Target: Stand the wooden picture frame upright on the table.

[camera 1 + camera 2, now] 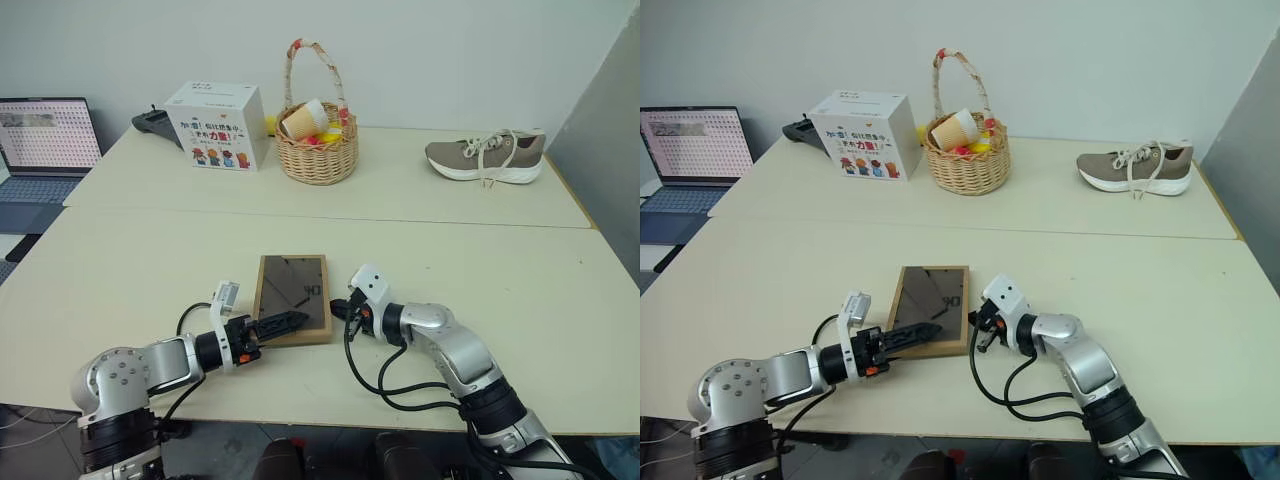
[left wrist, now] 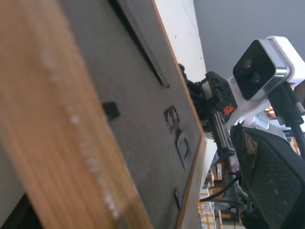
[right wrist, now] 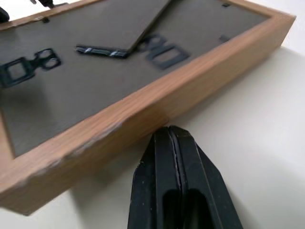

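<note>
Head views: picture frame (image 1: pixel 291 298) lying flat on the near part of the worktop (image 1: pixel 150 260), dark grey back facing up, fold-out stand resting against the back. Left tool (image 1: pixel 290 324) reaching over the frame's left edge, fingers spread, nothing gripped. Right tool (image 1: pixel 338 308) pinched closed just beside the frame's right edge. White printed box (image 1: pixel 218 124) and wicker basket (image 1: pixel 317 140) standing side by side, shoe (image 1: pixel 487 156) well apart, on the far half, beyond the seam; laptop (image 1: pixel 42 150) off to the far left.

Left wrist view: wooden rim and grey back (image 2: pixel 124 119) close up, right tool (image 2: pixel 217 112) past the frame's far edge.

Right wrist view: closed fingers (image 3: pixel 167 186) meeting the wooden side (image 3: pixel 143 109) low on the worktop.
</note>
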